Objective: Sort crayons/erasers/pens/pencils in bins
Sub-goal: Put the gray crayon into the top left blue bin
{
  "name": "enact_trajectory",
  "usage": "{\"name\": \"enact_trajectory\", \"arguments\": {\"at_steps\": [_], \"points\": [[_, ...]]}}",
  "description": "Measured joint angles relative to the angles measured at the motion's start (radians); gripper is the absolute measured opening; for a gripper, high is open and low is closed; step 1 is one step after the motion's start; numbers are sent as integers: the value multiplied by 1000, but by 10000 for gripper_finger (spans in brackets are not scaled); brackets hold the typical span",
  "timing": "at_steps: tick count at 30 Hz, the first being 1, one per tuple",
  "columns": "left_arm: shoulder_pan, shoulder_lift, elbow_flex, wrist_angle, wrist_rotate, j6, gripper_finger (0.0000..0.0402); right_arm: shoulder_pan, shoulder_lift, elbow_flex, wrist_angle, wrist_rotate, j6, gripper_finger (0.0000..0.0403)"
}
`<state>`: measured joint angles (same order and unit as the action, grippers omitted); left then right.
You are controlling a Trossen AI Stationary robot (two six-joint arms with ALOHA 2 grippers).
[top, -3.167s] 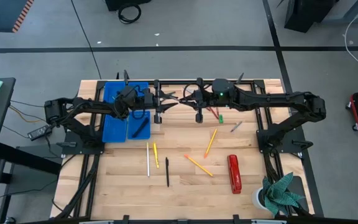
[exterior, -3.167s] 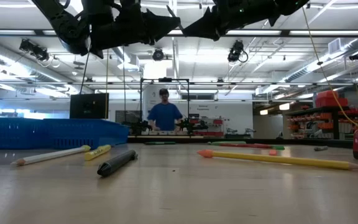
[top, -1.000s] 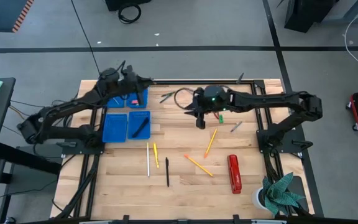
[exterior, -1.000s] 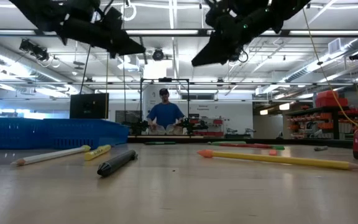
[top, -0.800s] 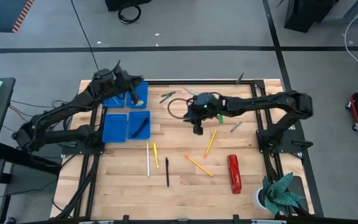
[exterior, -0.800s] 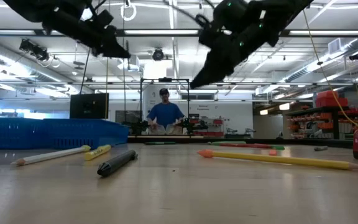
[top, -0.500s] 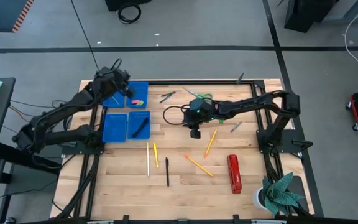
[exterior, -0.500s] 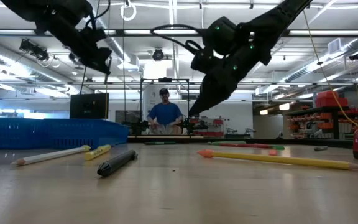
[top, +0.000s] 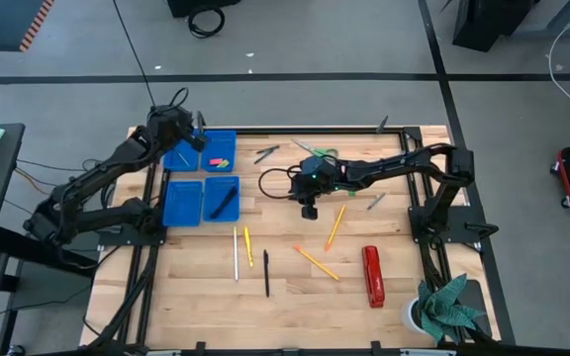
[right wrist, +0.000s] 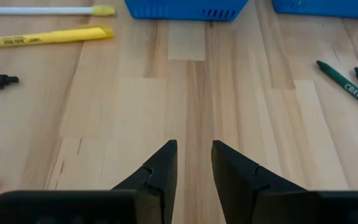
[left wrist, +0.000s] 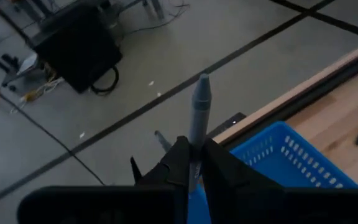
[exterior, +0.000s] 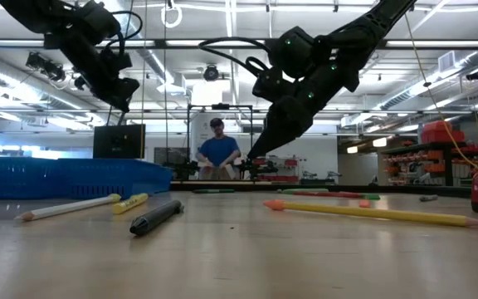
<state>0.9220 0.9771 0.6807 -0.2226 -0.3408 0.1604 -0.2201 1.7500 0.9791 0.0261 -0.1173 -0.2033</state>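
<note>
High view first, reading from the left side of the table (top: pixel 196 297) across: we saw the left gripper (top: pixel 188 127) raised over the far-left corner, above the outer of the two far bins (top: pixel 182 156). In its wrist view the fingers (left wrist: pixel 178 163) were pinched on a grey crayon (left wrist: pixel 197 112) that stood up between them, its tip aimed out past the table edge toward the floor. Just beside that bin, the second far bin (top: pixel 220 149) held small pink and yellow erasers (top: pixel 217 159). The near pair of bins (top: pixel 183 201) lay closer to us — one of them carried a dark pen (top: pixel 223 202).

Moving right, loose on the wood we found a white pencil (top: pixel 235 254), a short yellow highlighter (top: pixel 247 246) and a black pen (top: pixel 265 274), near one another. The right gripper (top: pixel 308 211) hung over the middle of the table with its fingers (right wrist: pixel 162 167) apart and nothing between them — bare wood showed through the gap. Further right lay an orange pencil (top: pixel 316 262), a yellow pencil (top: pixel 335 226), green crayons (right wrist: pixel 344 86) by the arm, a small grey piece (top: pixel 375 202) we could not identify, and a red stapler (top: pixel 372 276).
</note>
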Motion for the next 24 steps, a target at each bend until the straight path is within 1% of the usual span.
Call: {"name": "enact_trajectory", "arguments": {"at_steps": [4,10,12,17,19,24], "points": [[22,12,0,-33,-1,-43,48,0,0,0,0,0,0,106],[46,60,0,-77,-6,-80,29,0,0,0,0,0,-3,106],[46,83,0,-81,-7,-97,28,0,0,0,0,0,-3,106],[51,145,0,-94,-6,-119,48,0,0,0,0,0,-3,106],[58,168,0,-92,-6,-119,50,0,0,0,0,0,-3,106],[64,223,0,-81,-7,-120,31,0,-1,0,-1,-1,-4,106]]}}
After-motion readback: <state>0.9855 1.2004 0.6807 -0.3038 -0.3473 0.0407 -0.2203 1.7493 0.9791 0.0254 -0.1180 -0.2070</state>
